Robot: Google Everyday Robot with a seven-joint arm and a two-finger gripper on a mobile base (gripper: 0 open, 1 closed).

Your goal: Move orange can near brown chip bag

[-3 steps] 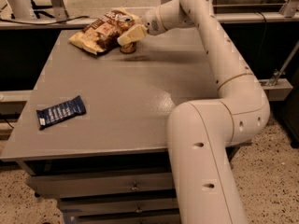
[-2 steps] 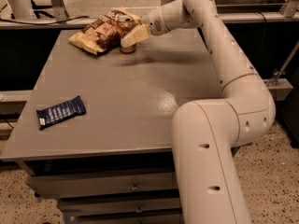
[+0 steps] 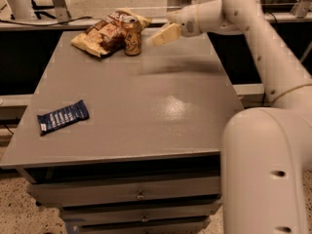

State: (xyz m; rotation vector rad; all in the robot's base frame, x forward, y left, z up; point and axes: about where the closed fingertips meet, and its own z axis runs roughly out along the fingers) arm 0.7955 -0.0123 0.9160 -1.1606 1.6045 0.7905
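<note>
Counter (image 3: 146,116) front left holds a dark blue wrapped bar (image 3: 62,117). At the far edge, the orange can (image 3: 131,37) stands upright against the brown chip bag (image 3: 100,33). Just right of the can, clear of it, hovers the end effector (image 3: 165,34), fully open.

A flat grey rectangular tabletop (image 3: 146,111) with a soft patch of glare tops a grey metal drawer cabinet (image 3: 141,195). Pale speckled floor (image 3: 17,213) lies below, and a pale ledge (image 3: 29,26) runs behind.
</note>
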